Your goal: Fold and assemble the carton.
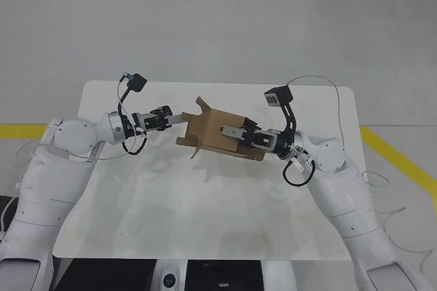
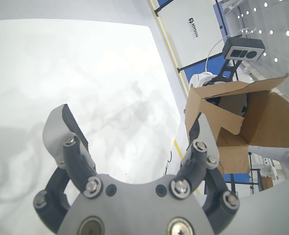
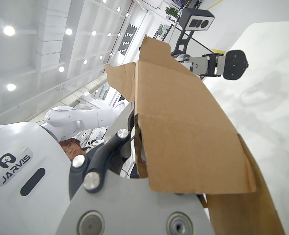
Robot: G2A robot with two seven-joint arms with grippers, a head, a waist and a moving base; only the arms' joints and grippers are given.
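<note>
the brown carton sits over the white worktop a little toward 12 o'clock of its middle, its long side running from 9 to 3 o'clock. it is nearer the far edge than the near one. the right gripper comes in from 3 o'clock and is pinching one carton panel, with one finger lying along the top face; in the right wrist view the cardboard edge sits between the fingers of this gripper. the carton's open end faces 9 o'clock, with loose flaps jutting toward 11 and 7 o'clock. the left gripper is at that end with its fingers spread wide; one fingertip is just beside a flap edge of the carton, and contact cannot be told. the widest stretch of worktop lies at the carton's 6 o'clock, with narrower margins at 12, 9 and 3 o'clock.
</note>
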